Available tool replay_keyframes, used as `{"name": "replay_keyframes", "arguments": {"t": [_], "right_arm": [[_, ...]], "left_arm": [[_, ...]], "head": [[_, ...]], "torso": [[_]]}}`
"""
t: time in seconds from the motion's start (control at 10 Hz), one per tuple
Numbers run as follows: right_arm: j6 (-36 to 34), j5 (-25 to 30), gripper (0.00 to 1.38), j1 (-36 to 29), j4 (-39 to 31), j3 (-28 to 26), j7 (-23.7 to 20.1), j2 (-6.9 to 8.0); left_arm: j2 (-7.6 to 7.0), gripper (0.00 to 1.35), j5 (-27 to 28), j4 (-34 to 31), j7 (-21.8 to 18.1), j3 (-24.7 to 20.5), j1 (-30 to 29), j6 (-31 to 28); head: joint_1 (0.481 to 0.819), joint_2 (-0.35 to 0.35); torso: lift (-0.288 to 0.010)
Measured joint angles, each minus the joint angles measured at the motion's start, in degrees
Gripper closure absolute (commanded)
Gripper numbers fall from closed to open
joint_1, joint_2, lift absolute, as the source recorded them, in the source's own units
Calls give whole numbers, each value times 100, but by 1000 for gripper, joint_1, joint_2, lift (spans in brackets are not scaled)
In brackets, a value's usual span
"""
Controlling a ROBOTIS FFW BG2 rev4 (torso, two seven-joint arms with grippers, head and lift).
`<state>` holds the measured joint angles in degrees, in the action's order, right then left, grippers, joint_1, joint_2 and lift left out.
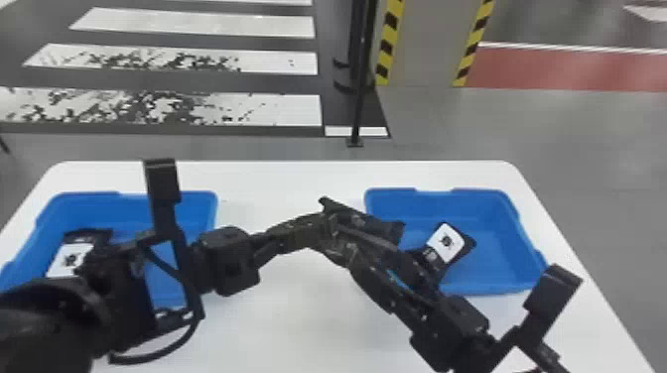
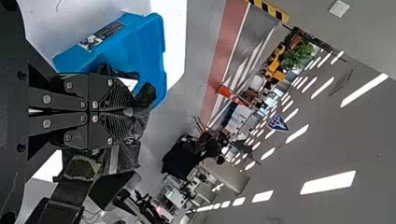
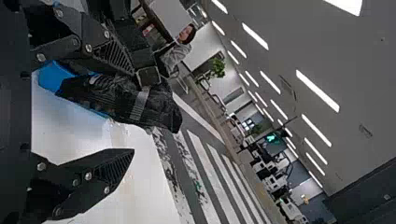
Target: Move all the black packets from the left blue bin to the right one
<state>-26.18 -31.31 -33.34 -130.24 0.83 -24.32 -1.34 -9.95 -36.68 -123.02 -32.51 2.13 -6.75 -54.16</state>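
Held packet: a black, glossy, crinkled plastic packet [image 3: 161, 112], raised over the white bench [image 1: 298, 322] between the bins, nearer the right one.
Left tool: your left gripper [image 2: 130, 112] has its fingers brought together on that packet.
Right tool: your right gripper [image 3: 132, 112] stands wide, the packet between its fingers, lying close by one of them.
Weight: likely light; a gentle pinch should carry it.
Stiffness: the skin looks soft and creased, so expect it to fold or sag off the grip.
Slip: the sheen suggests slick film; bring the pads flat onto it, not just the tips.
Fragility: probably low, though a hard squeeze might split the wrap.
Where to take hold: if you pass it across, close your right fingers on the free body, clear of the left tips.
Left blue plastic bin [image 1: 201, 213]: a black packet with a white label [image 1: 69, 260]; grasp its dark edge.
Right blue plastic bin [image 1: 501, 253]: one white-labelled black packet [image 1: 446, 243], tilted.
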Motion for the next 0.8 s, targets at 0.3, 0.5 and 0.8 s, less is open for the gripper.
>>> {"name": "replay_keyframes", "arguments": {"t": [0.3, 0.5, 0.8], "right_arm": [[132, 6, 1276, 46, 114, 15, -81, -6], [308, -52, 1276, 76, 224, 19, -201, -3], [397, -75, 1276, 163, 318, -56, -197, -8]], "left_arm": [[17, 1196, -11, 18, 20, -26, -13, 29], [97, 702, -32, 18, 142, -179, -107, 20], [279, 122, -138, 18, 239, -567, -453, 214]], "head": [[695, -75], [695, -61], [695, -35]], "torso": [[-139], [-139], [-139]]}}
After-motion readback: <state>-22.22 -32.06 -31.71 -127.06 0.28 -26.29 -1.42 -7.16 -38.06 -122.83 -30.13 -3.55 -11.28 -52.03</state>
